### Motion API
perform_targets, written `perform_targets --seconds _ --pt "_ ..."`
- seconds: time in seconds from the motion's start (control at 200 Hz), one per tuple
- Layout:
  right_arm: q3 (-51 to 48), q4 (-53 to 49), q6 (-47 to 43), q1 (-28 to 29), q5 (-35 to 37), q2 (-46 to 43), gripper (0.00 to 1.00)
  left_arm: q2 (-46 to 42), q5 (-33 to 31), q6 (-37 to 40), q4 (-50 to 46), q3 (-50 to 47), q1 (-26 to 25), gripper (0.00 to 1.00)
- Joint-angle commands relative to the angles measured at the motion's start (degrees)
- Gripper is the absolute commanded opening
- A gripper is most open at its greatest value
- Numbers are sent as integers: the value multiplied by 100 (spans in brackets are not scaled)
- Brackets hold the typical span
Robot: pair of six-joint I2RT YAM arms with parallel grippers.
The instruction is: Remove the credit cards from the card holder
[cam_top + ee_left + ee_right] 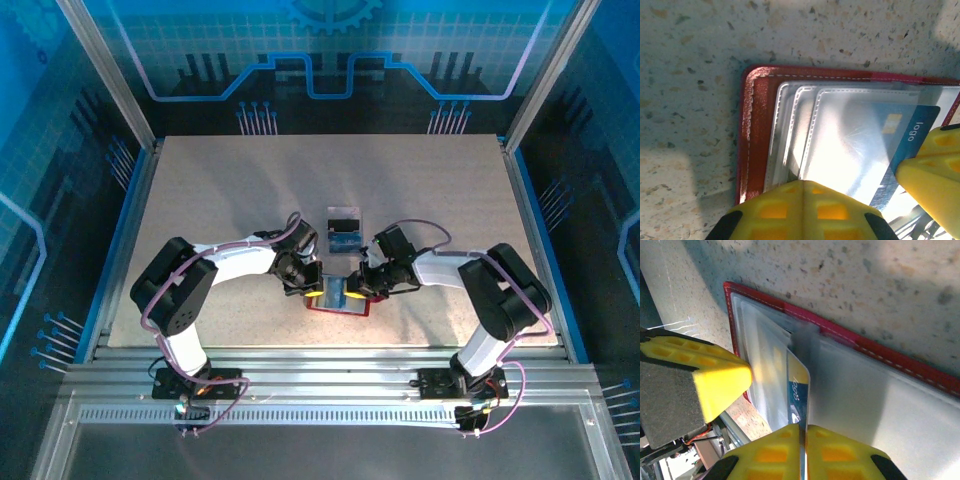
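Jaws, left gripper (802, 200): together, tip on card holder (757, 125), which lies open flat on table (690, 75).
Blue card (912, 135): partly out of clear pocket (840, 140); likely thin, stiff, slick, so pinch free edge.
Jaws, right gripper (803, 435): clamped on that card's edge.

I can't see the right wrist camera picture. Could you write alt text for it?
The yellow-tipped right hand pinches a blue card at the clear pockets of an open red card holder, lying on a speckled table.
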Motion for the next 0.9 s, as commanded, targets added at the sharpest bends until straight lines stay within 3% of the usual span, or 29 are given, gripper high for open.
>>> perform_targets --seconds 0.0,0.465,0.895 --pt "-96 -308 -163 -123 38 -184 10 178 -369 20 -511 -143 -33 0" --pt "-46 -1129 -624 -405 74 -711 8 -122 -367 -37 -563 -261 -29 0" --pt "142 -1235 -632 -417 -160 -1007 4 -493 -330 -99 -623 -160 -31 3"
